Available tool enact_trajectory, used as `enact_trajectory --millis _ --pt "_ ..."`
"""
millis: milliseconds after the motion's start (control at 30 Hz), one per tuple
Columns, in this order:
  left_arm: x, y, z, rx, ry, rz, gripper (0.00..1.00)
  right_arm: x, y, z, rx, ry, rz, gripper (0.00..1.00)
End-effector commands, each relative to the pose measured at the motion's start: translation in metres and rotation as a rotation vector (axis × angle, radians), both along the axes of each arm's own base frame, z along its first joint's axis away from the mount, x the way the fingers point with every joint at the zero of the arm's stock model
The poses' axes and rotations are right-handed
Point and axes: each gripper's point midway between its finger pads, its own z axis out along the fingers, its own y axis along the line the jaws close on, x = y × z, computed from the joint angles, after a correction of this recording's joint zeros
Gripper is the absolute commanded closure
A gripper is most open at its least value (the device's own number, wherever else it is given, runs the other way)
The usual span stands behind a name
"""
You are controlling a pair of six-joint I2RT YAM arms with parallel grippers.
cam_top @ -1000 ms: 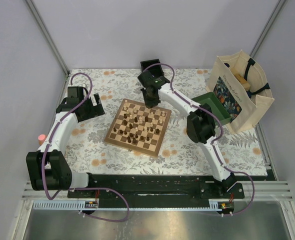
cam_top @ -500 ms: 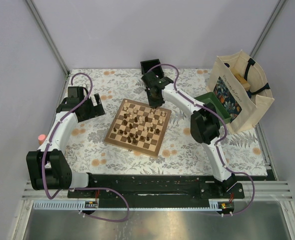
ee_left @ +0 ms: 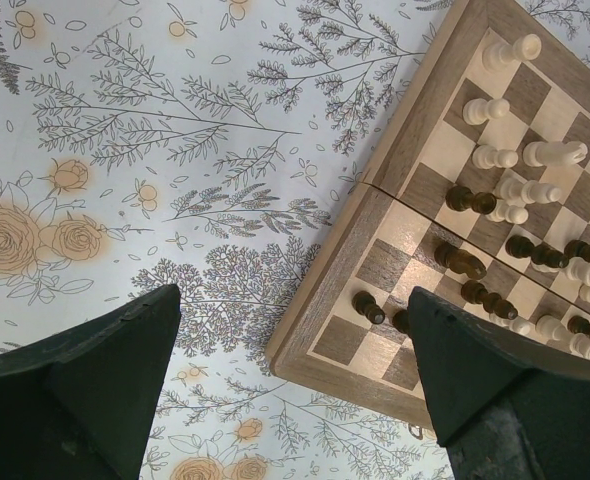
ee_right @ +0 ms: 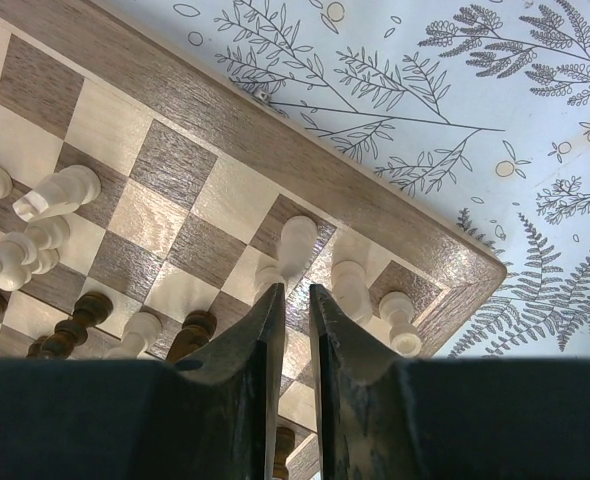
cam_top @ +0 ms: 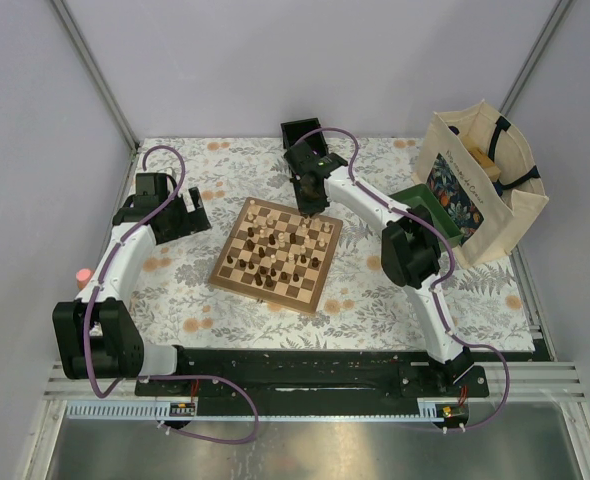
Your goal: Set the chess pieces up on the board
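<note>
Wooden board [ee_right: 175, 165] cropped, right gripper [ee_right: 295, 292] masking chess pieces [ee_right: 347, 283], hold unclear

Robot lab cell, plain grey walls [cam_top: 305, 60], aluminium corner posts [cam_top: 93, 72], arms [cam_top: 125, 250] bolted to rail [cam_top: 295, 372]

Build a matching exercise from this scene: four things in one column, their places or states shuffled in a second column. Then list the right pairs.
1. left gripper
2. right gripper
3. tote bag
4. black box

A. stands at the right edge of the table
B. jaws nearly closed, over a corner of the board
C. at the far edge, behind the board
D. jaws wide open, beside the board

Pairs: 1-D, 2-B, 3-A, 4-C
</note>
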Motion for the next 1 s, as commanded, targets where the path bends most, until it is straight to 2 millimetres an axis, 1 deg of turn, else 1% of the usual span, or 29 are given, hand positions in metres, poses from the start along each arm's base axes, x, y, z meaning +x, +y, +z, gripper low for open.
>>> enact_trajectory --millis 0,200,300,367,500,567,633,733,800,833,900,967 --pt "0.014 -0.002 0.018 -0.013 -0.057 -0.013 0.01 0.008 0.006 0.033 0.060 -0.053 0.002 0.75" --pt "0.014 -0.002 0.018 -0.013 -0.056 -0.016 0.01 0.008 0.009 0.034 0.062 -0.049 0.012 0.72" --pt "0.014 -0.003 0.018 -0.014 -0.056 -0.018 0.01 0.010 0.011 0.039 0.068 -0.056 0.014 0.69" --pt "0.014 -0.003 0.017 -0.014 -0.054 -0.016 0.01 0.011 0.012 0.046 0.078 -0.064 0.021 0.68" --pt "0.014 -0.002 0.018 -0.013 -0.057 -0.013 0.01 0.010 0.014 0.066 0.103 -0.091 0.029 0.65" --pt "0.014 -0.002 0.017 -0.012 -0.056 -0.014 0.01 0.008 0.016 0.075 0.131 -0.104 0.034 0.61" --pt "0.014 -0.002 0.019 -0.013 -0.059 -0.013 0.01 0.004 0.021 0.082 0.159 -0.110 0.048 0.58" --pt "0.014 -0.001 0.020 -0.010 -0.062 -0.009 0.01 -0.006 0.032 0.087 0.190 -0.097 0.082 0.53" --pt "0.014 -0.002 0.020 -0.009 -0.063 -0.010 0.01 -0.014 0.041 0.087 0.198 -0.082 0.104 0.50" --pt "0.014 0.000 0.020 -0.008 -0.063 -0.006 0.01 -0.022 0.050 0.086 0.216 -0.062 0.133 0.50" --pt "0.013 -0.001 0.019 -0.006 -0.060 -0.009 0.01 -0.034 0.060 0.083 0.215 -0.048 0.171 0.49" --pt "0.014 0.000 0.019 -0.006 -0.060 -0.006 0.01 -0.044 0.067 0.079 0.213 -0.034 0.198 0.48"
